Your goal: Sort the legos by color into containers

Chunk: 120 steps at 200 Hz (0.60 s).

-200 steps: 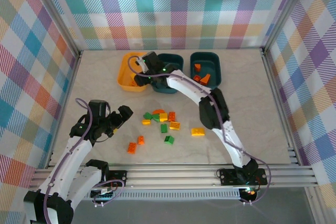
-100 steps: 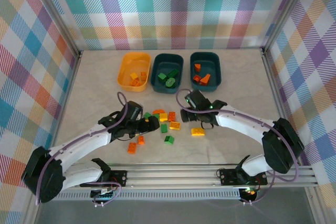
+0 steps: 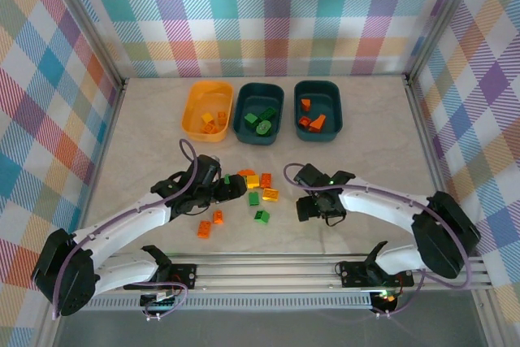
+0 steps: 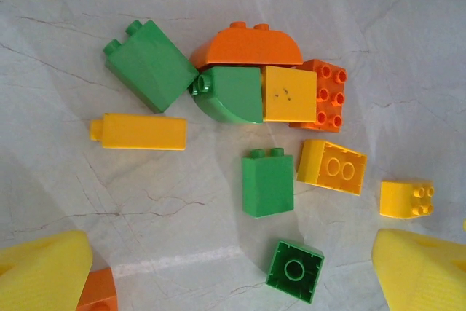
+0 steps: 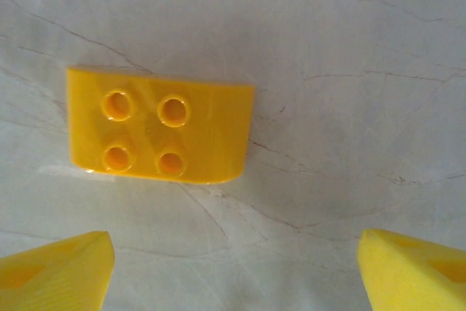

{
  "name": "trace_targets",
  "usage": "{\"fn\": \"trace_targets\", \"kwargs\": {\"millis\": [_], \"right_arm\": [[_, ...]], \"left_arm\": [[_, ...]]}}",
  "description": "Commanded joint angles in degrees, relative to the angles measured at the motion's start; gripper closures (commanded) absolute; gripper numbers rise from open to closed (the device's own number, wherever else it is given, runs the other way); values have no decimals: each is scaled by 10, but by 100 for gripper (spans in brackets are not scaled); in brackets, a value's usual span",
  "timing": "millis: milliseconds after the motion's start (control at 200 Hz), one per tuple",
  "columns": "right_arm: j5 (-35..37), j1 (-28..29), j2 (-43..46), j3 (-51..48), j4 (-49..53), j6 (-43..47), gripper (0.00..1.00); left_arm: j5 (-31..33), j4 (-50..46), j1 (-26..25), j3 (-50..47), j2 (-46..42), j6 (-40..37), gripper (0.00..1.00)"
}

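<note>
The right fingers (image 5: 58, 267), yellow and spread wide, hover empty over the pale marbled tabletop (image 5: 349, 49). A single yellow brick (image 5: 160, 125) lies flat just ahead of their tips. The left fingers (image 4: 44, 274) are also spread apart, above a loose pile of bricks (image 4: 226, 96) in yellow, green and orange. Farther back, three tubs stand in a row. The yellow tub (image 3: 188, 115) holds yellow bricks, the middle teal tub (image 3: 258, 85) green ones, and the right teal tub (image 3: 317, 84) orange ones.
</note>
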<state>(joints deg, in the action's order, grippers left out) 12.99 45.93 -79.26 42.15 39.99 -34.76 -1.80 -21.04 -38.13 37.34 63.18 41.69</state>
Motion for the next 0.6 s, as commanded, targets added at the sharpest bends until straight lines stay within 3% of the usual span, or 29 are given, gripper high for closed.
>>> {"fn": "trace_targets", "kwargs": {"millis": [0,305,485,595], "right_arm": [[19,1,-38,8,-18,-5,14],[127,-31,-123,94,-38,51,13],[115,-77,-137,107,-82,95,14],[52,-97,-140,103,-116,116,18]], "left_arm": [[16,-17,-4,4,-5,-9,1],[29,-37,-4,7,-20,-5,1],[33,-38,-4,7,-24,-4,0],[34,-39,-4,10,-17,-5,0]]}}
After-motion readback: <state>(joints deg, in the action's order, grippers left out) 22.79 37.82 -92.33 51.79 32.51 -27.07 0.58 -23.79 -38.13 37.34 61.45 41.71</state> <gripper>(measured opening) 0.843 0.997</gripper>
